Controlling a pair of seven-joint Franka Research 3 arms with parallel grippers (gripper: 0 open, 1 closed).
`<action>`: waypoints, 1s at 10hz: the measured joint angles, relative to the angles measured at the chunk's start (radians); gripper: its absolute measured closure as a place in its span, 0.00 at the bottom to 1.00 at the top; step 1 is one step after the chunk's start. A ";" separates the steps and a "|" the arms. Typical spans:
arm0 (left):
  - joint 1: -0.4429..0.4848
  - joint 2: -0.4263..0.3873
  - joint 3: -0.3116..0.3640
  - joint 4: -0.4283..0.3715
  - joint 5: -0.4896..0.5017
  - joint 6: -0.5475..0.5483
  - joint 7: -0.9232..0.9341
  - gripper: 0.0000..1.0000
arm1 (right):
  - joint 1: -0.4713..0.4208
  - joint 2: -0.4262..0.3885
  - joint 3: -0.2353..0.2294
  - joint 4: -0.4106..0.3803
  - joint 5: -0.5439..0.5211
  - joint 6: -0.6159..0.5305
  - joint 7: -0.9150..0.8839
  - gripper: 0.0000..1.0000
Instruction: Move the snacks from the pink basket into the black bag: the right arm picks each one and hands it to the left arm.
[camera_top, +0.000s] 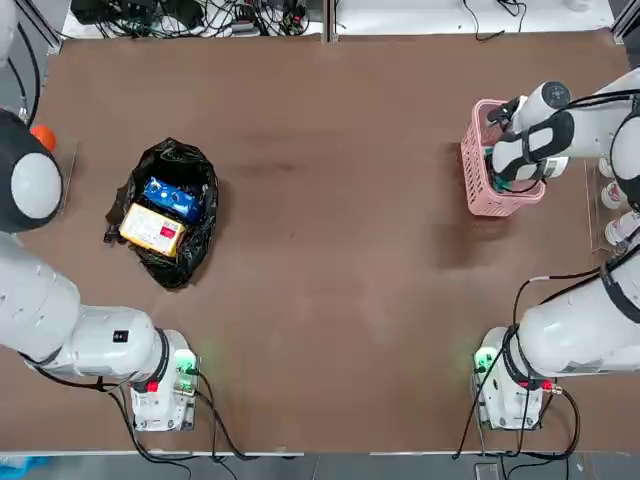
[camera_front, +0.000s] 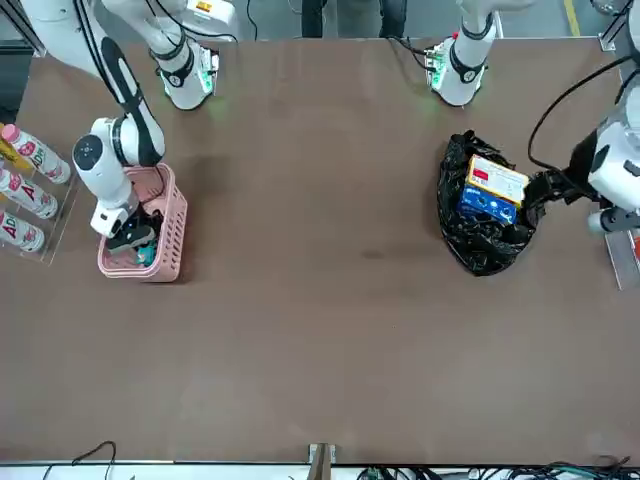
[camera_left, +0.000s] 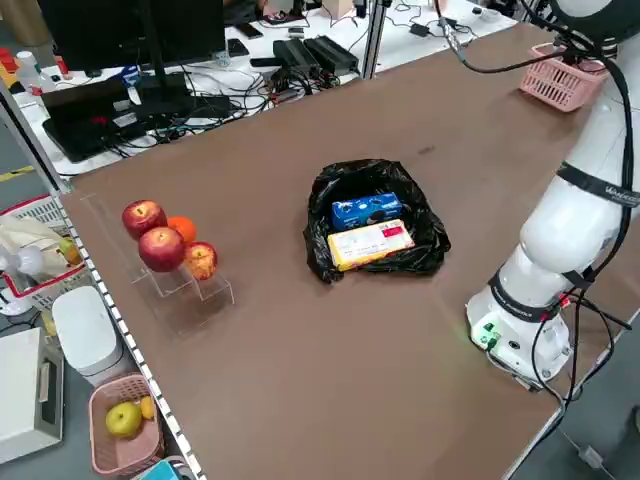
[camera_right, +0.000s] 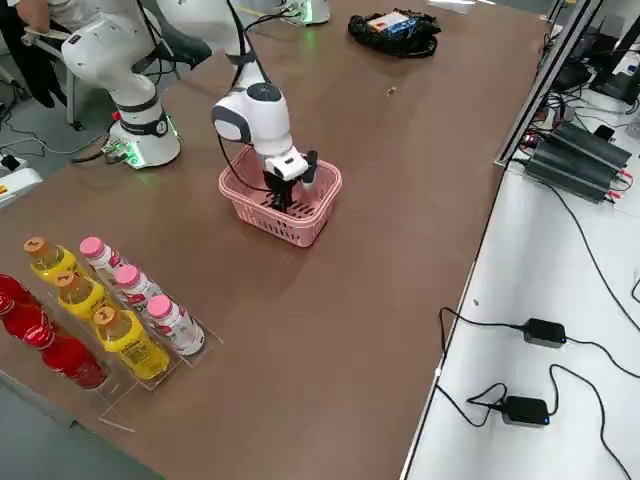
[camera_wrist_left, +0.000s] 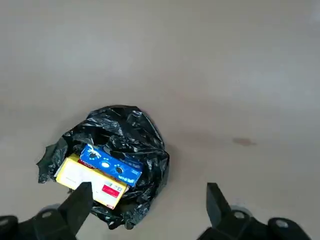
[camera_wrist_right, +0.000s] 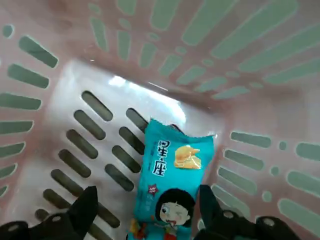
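A teal packet (camera_wrist_right: 172, 187) lies flat on the floor of the pink basket (camera_top: 478, 175), its long axis running between the right gripper's (camera_wrist_right: 145, 210) two fingers, one short end toward a basket wall; the right gripper (camera_front: 135, 232) reaches down inside the basket with its fingers (camera_wrist_right: 85, 207) spread, one on each long side of the packet, and whether they touch it cannot be told. The lattice walls stand close on every side of the fingers. The basket sits near the surface's right edge, toward the far side; just beyond it along that edge stands a clear rack of bottles (camera_right: 125, 315), pink-capped and orange-capped, well clear of the basket's mouth.

The black bag (camera_top: 170, 215) lies open well apart from the basket, near the surface's left edge; inside it the blue packet (camera_top: 172, 198) and the yellow packet (camera_top: 152, 230) lie side by side, touching, their long axes parallel. The left gripper (camera_wrist_left: 145, 205) hangs above the surface beside the bag, fingers (camera_wrist_left: 77, 202) spread wide and holding nothing.

Between bag and basket the brown surface (camera_top: 340, 250) is bare, giving wide open room. At the left edge a clear stand holds apples and an orange (camera_left: 165, 240), apart from the bag. Cables, power units and a monitor (camera_left: 130, 30) lie beyond the far edge.
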 joint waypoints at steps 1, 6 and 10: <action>0.002 0.000 0.000 -0.005 0.000 -0.005 0.000 0.00 | 0.000 0.004 0.000 0.000 0.000 0.007 0.000 0.09; 0.021 0.001 0.002 -0.011 0.000 -0.006 0.000 0.00 | 0.000 0.044 0.004 -0.001 0.000 0.073 0.000 0.09; 0.024 0.001 0.004 -0.015 0.000 -0.006 0.000 0.00 | 0.000 0.057 0.006 -0.001 0.000 0.091 0.000 0.16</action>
